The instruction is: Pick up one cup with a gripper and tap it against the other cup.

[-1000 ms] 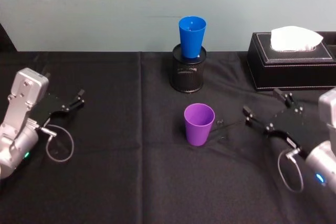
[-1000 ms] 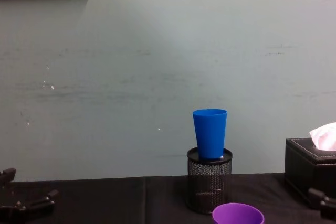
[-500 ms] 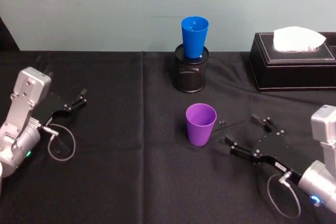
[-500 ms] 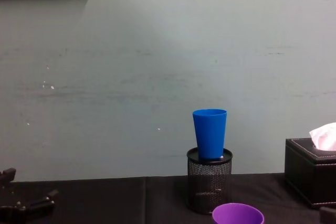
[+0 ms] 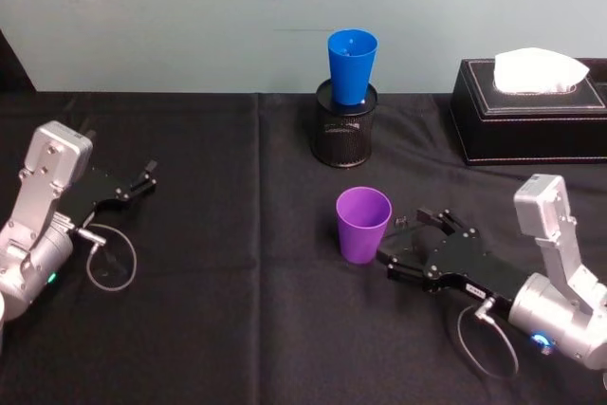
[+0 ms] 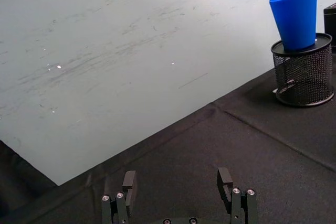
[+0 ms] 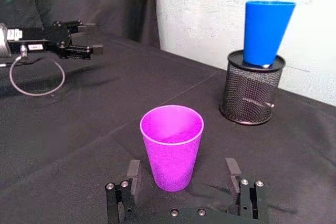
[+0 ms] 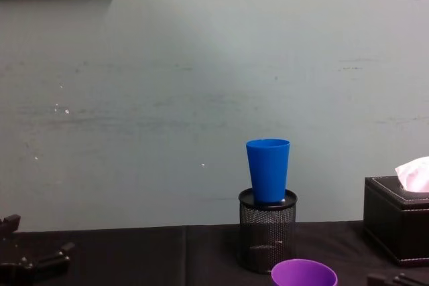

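The purple cup [image 5: 362,225] stands upright on the black table cloth, mid-table. My right gripper [image 5: 393,240] lies low just to its right, open, fingertips close to the cup's side and apart from it. In the right wrist view the purple cup [image 7: 171,147] stands just ahead of the open right gripper [image 7: 181,170], centred on the gap. The blue cup [image 5: 352,65] sits upright on top of a black mesh holder [image 5: 341,135] behind; the chest view shows the blue cup [image 8: 268,169] and the purple rim [image 8: 303,274]. My left gripper [image 5: 140,180] rests open at the far left.
A black tissue box [image 5: 526,120] with white tissue stands at the back right. The wall runs close behind the mesh holder. In the left wrist view the blue cup [image 6: 296,17] and holder [image 6: 303,74] stand far off. Bare cloth lies between the cups.
My right gripper has swung in from the right and come up close to the purple cup, fingers open toward it. The cups and the left arm have stayed put.
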